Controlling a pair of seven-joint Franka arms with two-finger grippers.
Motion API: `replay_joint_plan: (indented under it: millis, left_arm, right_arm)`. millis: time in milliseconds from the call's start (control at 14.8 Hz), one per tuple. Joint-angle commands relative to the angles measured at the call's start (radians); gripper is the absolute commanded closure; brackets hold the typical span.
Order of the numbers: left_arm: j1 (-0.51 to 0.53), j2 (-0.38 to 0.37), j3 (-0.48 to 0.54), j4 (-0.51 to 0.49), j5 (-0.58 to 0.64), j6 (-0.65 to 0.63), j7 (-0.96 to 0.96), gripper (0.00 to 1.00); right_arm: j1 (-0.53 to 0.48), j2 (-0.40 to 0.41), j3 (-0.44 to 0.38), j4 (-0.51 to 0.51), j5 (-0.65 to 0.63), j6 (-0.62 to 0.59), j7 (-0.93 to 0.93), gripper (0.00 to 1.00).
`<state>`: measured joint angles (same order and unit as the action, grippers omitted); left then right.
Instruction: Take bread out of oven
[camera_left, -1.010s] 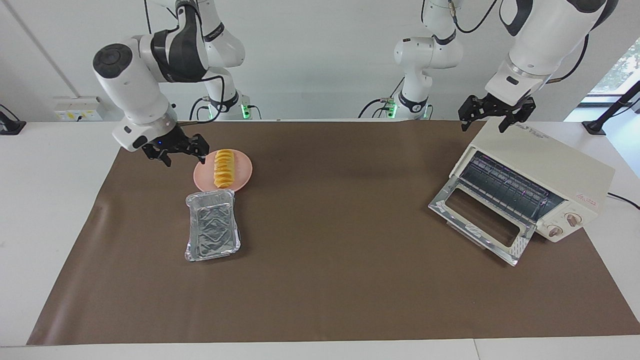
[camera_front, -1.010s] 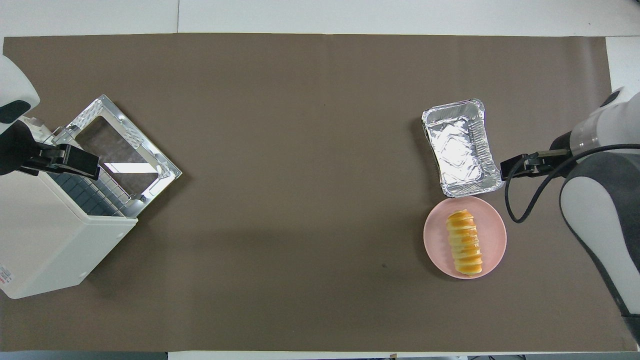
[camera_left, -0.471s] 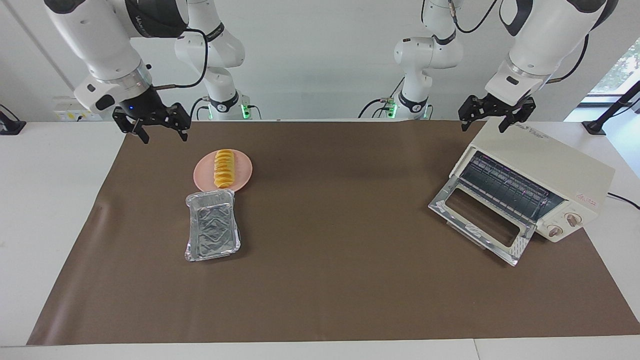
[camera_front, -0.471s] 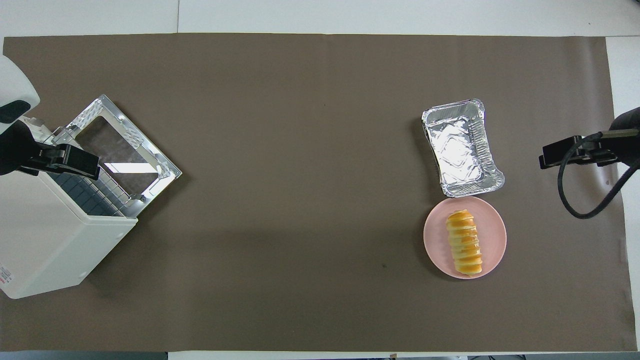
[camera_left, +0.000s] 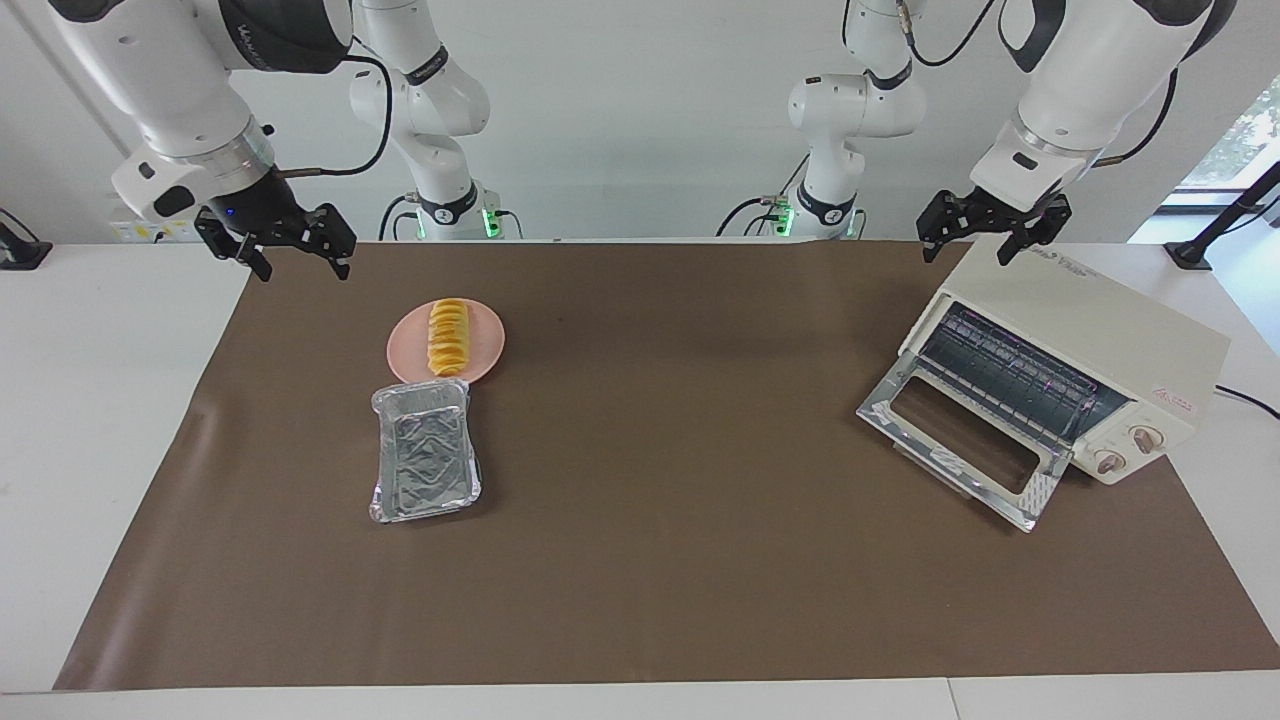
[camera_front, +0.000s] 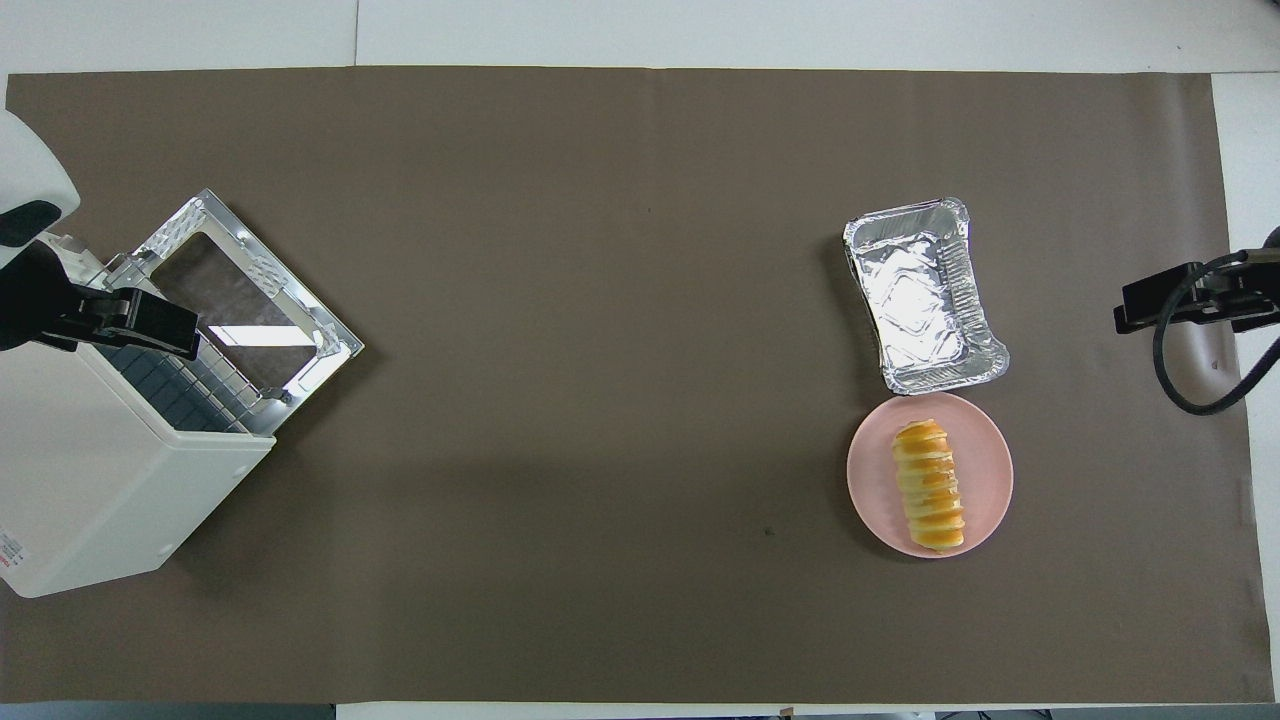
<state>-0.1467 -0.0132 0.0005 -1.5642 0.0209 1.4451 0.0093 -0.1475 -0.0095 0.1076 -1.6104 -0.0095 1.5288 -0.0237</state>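
Two arms hang idle for me, the left gripper (camera_left: 982, 238) spread over the open oven (camera_left: 1065, 345), the right gripper (camera_left: 292, 250) spread and empty over the mat's right-arm end, while the bread (camera_left: 449, 336), lying on the pink plate (camera_left: 480, 360) just nearer the robots than the foil tray (camera_left: 425, 452), looks light and squashy, best pinched gently across its middle.

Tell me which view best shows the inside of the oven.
The facing view: it looks through the oven's open front at the wire rack, with no bread there. The overhead view shows mostly its top and dropped door.
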Motion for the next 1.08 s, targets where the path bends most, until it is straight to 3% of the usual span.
replay_joint_plan:
  millis: [0, 1010]
  left_arm:
    - [0.016, -0.016, -0.008, -0.013, -0.016, 0.008, 0.014, 0.0]
    - [0.016, -0.016, -0.008, -0.013, -0.016, 0.008, 0.014, 0.0]
  right_arm:
    - [-0.007, 0.013, 0.009, 0.02, -0.029, -0.016, -0.007, 0.0]
    - [-0.009, 0.008, 0.009, 0.014, -0.02, -0.032, -0.007, 0.0]
